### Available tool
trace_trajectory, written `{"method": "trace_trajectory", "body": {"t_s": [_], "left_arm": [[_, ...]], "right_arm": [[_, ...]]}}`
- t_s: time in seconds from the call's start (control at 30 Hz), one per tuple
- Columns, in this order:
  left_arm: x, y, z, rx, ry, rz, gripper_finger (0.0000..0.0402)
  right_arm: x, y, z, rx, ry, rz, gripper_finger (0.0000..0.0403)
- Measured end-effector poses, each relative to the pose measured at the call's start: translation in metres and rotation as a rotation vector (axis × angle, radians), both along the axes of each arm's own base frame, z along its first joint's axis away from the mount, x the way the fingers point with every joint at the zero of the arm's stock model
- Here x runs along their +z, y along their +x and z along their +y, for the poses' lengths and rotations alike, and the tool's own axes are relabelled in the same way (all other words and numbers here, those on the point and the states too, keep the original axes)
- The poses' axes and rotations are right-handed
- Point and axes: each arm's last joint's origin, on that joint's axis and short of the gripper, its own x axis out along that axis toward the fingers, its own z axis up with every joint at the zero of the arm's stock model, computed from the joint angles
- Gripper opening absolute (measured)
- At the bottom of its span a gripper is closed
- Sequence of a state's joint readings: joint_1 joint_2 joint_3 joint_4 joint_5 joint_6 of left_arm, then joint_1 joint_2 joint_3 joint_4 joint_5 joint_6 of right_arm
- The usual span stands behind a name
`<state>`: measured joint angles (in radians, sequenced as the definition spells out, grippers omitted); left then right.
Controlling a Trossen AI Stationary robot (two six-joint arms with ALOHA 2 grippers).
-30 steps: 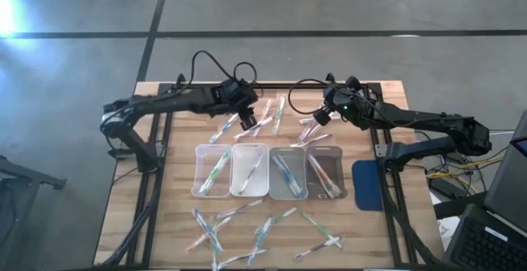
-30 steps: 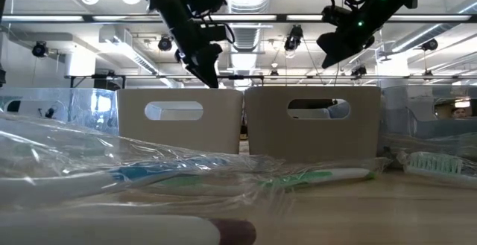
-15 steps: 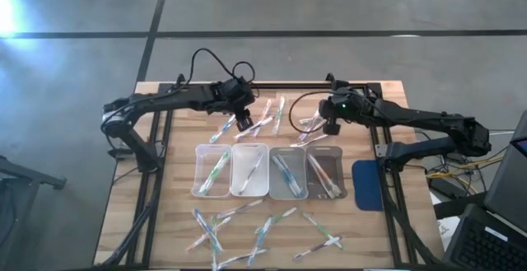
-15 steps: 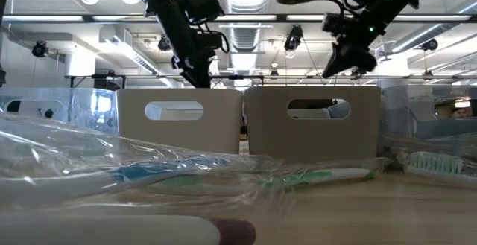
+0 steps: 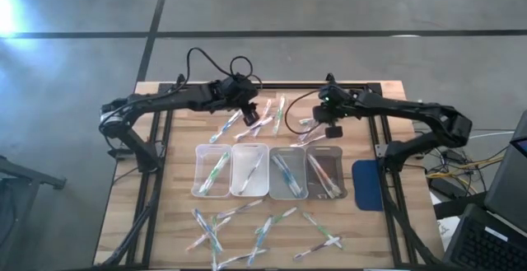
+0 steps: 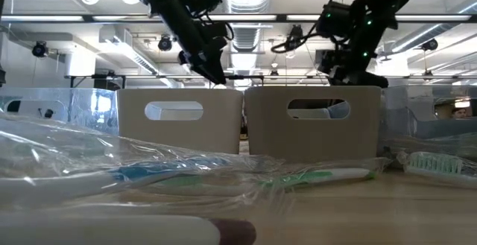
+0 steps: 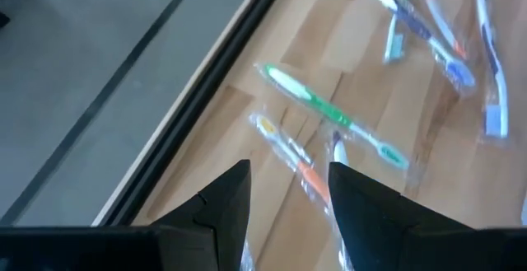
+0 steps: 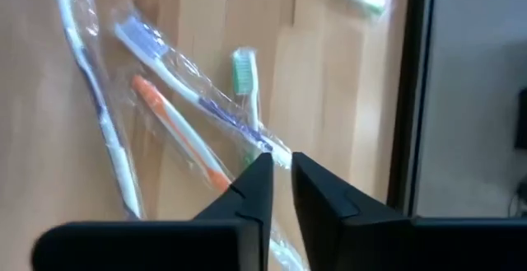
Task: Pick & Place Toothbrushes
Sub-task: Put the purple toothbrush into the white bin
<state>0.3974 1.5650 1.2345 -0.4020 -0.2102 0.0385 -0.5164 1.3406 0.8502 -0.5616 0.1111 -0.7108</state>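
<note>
Wrapped toothbrushes lie loose on the wooden table, one group (image 5: 272,116) at the far side and another (image 5: 263,230) at the near side. More lie in four clear trays (image 5: 268,149) in the middle. My left gripper (image 5: 244,116) (image 7: 284,184) hangs open above the far group, over a green (image 7: 329,113) and an orange toothbrush (image 7: 288,151). My right gripper (image 5: 329,131) (image 8: 280,180) points steeply down over the far group's right end. Its fingers are a narrow gap apart, just above a wrapped bundle of blue (image 8: 177,65), orange (image 8: 177,135) and green (image 8: 244,73) brushes. Nothing is between them.
A dark blue pad (image 5: 368,184) lies to the right of the trays. A black frame rail (image 5: 329,84) runs along the table's far edge. In the low view, two beige boxes with handle slots (image 6: 246,122) stand behind wrapped brushes (image 6: 223,174).
My right gripper has come down toward the far group's right end, rolling at the wrist and tipping steeply downward. Its arm has swung a little toward the table's near edge. The toothbrushes lie as before.
</note>
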Motion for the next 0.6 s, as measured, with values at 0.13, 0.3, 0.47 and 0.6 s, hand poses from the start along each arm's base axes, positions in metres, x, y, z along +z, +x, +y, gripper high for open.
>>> {"method": "trace_trajectory", "body": {"t_s": [0.13,0.3,0.47,0.6], "left_arm": [[-0.004,0.002,0.001,0.009,0.012,-0.058,0.017],[-0.015,-0.006,-0.003,0.01,0.035,-0.12,0.017],[-0.022,-0.017,-0.007,0.018,0.042,-0.165,0.017],[-0.015,-0.026,-0.009,0.017,0.06,-0.195,0.017]], "right_arm": [[-0.001,0.01,-0.007,0.024,0.013,0.055,0.0092],[0.004,0.021,-0.013,0.097,-0.006,0.099,0.0147],[-0.001,0.028,-0.017,0.19,-0.029,0.155,0.018],[-0.014,0.031,-0.021,0.241,-0.068,0.259,0.0191]]}}
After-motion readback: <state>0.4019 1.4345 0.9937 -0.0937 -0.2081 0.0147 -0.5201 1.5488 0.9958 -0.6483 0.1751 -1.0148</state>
